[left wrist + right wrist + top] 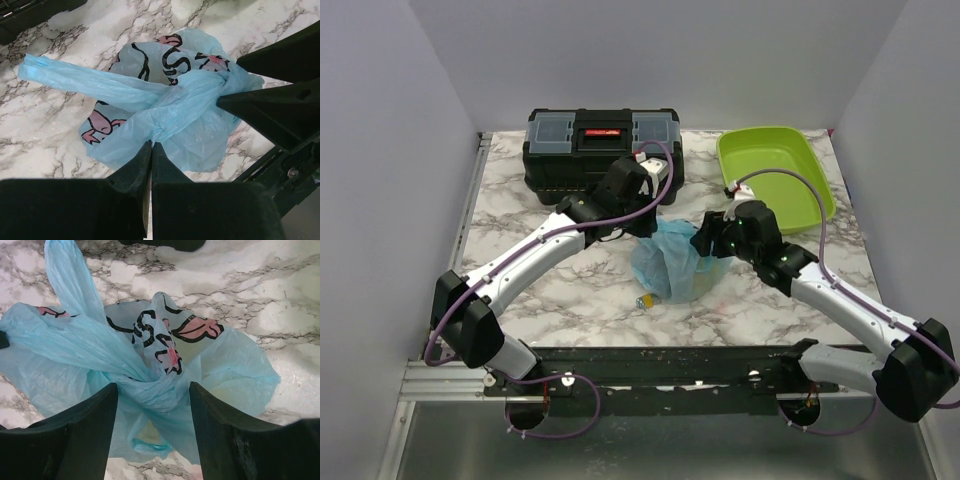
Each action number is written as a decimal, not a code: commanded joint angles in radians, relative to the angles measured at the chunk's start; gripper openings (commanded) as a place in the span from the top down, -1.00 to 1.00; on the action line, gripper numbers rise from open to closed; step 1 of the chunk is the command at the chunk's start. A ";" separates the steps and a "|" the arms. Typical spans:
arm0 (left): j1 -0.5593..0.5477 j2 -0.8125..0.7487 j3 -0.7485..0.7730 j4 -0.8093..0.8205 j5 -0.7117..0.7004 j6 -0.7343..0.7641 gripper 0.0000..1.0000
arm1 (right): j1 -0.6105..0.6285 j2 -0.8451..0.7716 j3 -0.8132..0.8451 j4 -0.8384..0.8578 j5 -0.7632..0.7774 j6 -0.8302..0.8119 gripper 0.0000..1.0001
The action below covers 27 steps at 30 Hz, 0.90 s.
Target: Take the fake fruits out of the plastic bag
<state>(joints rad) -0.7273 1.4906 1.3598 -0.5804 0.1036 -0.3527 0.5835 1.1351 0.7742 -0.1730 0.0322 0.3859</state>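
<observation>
Plastic bag [670,262] first: found it bunched on the marble bench [570,290], roughly midway between both arms and tied shut at the top by a twisted knot [160,380]. Saw nothing of the fake fruits themselves, only a yellowish tint through the thin blue film on the near side, so judged them all inside.

Found the right tool [152,386] spread wide, 1 finger on each side of the knot, not closed on it. Found the left tool [151,146] pressed shut, tips right at a fold of the bag on the opposite side. Could not tell whether any film was nipped between them.

Noted 1 free handle [75,75] drawn out long and flat from the knot, its long axis pointing away from the right tool. Judged the right arm the nearer to the knot, with the knot lying straight ahead in its gap. Reckoned the coming move turned on exactly that: closing there and working the tie loose before any fruit could come out.

Made out big black outlined lettering on the film, with pink shapes around it, but read only an "S" [145,325] with any confidence. Spotted a red label on the black toolbox [603,150] at the far edge — too small to read. Saw no writing on the lime-green tray [760,150] or on the tiny yellow-and-silver block [645,299] just beside the bag.
</observation>
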 commanded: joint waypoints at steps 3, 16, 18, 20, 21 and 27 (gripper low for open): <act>0.004 -0.055 -0.037 0.004 -0.060 0.015 1.00 | 0.001 -0.024 -0.025 -0.012 0.114 0.020 0.15; 0.087 -0.138 -0.126 0.013 -0.173 0.011 1.00 | 0.001 -0.244 -0.143 -0.020 0.333 0.093 0.82; 0.110 -0.148 -0.142 0.014 -0.152 0.012 1.00 | 0.001 -0.280 -0.165 -0.003 0.323 0.091 0.82; 0.130 -0.147 -0.143 0.010 -0.107 0.015 1.00 | 0.001 -0.293 -0.176 0.018 0.286 0.078 0.82; 0.136 -0.145 -0.138 0.006 -0.064 0.017 1.00 | 0.001 -0.293 -0.177 0.024 0.267 0.069 0.82; 0.138 -0.145 -0.090 0.032 0.140 0.045 0.41 | 0.000 -0.255 -0.155 0.029 0.213 0.049 0.87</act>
<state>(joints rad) -0.5964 1.3693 1.2289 -0.5663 0.0868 -0.3367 0.5880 0.8639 0.6189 -0.1509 0.2497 0.4633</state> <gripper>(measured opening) 0.121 0.076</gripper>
